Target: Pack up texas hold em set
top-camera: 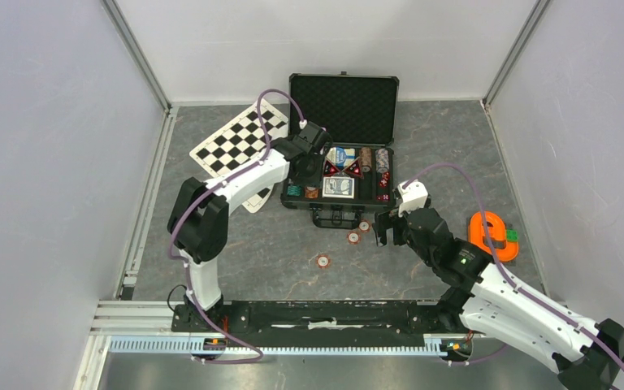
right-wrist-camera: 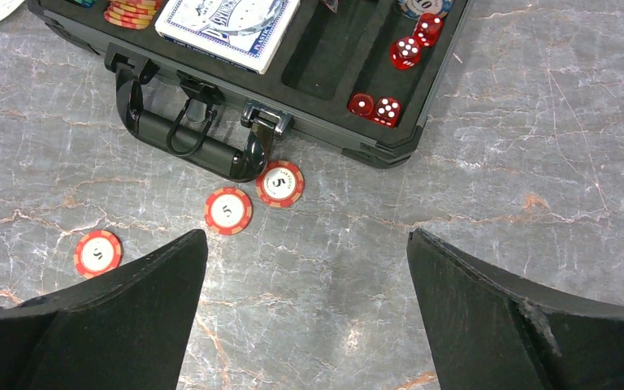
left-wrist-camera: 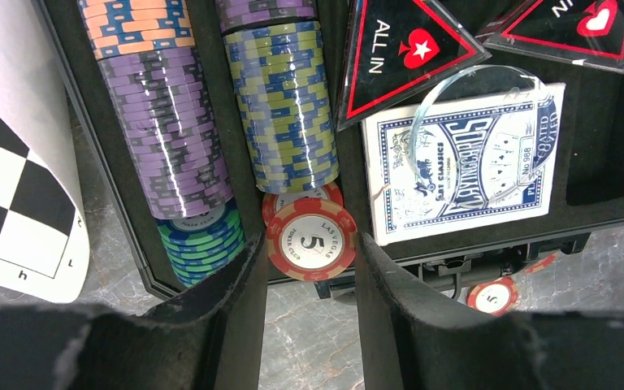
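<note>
The black case [top-camera: 343,85] lies open at the back of the table, with chip rows [left-wrist-camera: 175,122], a blue card deck [left-wrist-camera: 463,162], triangular "ALL IN" buttons [left-wrist-camera: 398,57] and red dice [right-wrist-camera: 376,108] in its foam. My left gripper [top-camera: 305,166] hangs over the case's front-left corner. In the left wrist view it [left-wrist-camera: 310,244] is shut on a red "5" chip [left-wrist-camera: 312,245], pinched by its edges at the end of a chip row. Three red chips [right-wrist-camera: 279,184] [right-wrist-camera: 228,210] [right-wrist-camera: 97,253] lie loose in front of the handle [right-wrist-camera: 187,142]. My right gripper [right-wrist-camera: 307,236] is open and empty above the table near them.
A black-and-white checkered board [top-camera: 236,142] lies left of the case, under the left arm. An orange tape-like object [top-camera: 491,236] sits to the right of the right gripper [top-camera: 384,230]. Grey walls close in the table on three sides.
</note>
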Robot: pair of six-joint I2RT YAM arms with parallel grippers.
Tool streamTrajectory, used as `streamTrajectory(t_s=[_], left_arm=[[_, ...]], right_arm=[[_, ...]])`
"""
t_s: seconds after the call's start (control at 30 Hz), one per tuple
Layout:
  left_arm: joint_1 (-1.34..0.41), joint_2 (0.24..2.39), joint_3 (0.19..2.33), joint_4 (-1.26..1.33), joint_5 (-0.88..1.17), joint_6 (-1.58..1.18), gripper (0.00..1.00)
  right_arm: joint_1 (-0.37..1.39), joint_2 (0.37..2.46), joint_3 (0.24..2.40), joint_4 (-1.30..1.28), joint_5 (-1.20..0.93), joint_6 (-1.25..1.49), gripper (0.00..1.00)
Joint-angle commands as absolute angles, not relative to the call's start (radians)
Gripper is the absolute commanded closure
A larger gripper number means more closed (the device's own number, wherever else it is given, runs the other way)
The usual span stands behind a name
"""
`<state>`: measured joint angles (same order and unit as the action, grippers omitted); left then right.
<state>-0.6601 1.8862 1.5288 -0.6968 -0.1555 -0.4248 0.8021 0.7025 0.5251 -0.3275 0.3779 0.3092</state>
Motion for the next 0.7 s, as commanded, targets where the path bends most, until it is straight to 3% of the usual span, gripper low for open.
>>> streamTrajectory(t_s=[0.0, 0.5, 0.67], left_arm=[[-0.654, 1.903, 1.576, -0.724, -0.137, -0.375, 0.66], [-0.643, 1.95, 1.619, -0.769, -0.158, -0.364, 0.64], [-0.641, 1.909, 1.589, -0.748, -0.175, -0.369, 0.47]], right_arm=[[0.801, 0.706, 0.545, -0.32, 0.394, 0.313, 0.01], [0.8, 0.699, 0.538, -0.317, 0.393, 0.313, 0.01], [0.799, 0.702, 0.534, -0.315, 0.39, 0.314, 0.01]])
